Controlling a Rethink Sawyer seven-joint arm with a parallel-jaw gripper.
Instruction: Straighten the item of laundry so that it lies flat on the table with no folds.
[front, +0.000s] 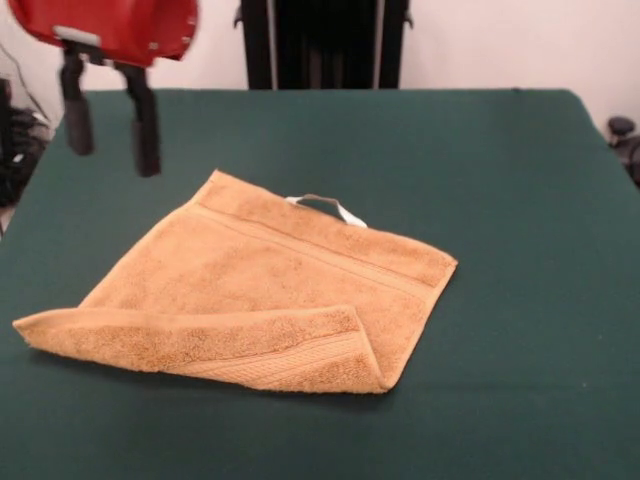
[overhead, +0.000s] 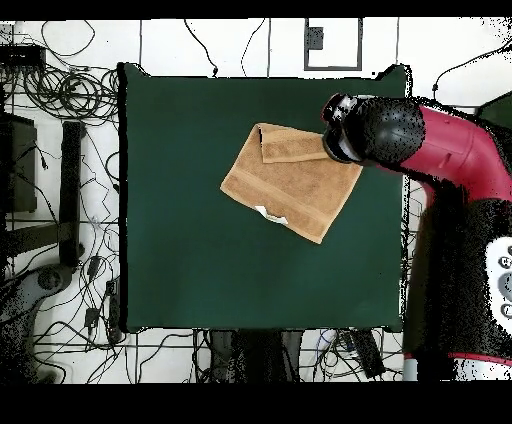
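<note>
Well, my gripper (front: 110, 125) hangs spread and empty over the table (front: 520, 200); the towel (front: 270, 290), soft and limp, lies mid-table, so I'd pinch the folded flap (front: 250, 350)'s corner.

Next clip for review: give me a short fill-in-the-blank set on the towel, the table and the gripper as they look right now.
1. The square orange-tan terry towel lies on the dark ____ cloth-topped table.
2. One edge of the towel is ____ over onto itself.
3. The black gripper hangs open above the table and holds ____.
4. The small loop tag on the towel's edge is ____.

Missing words: green; folded; nothing; white
</note>
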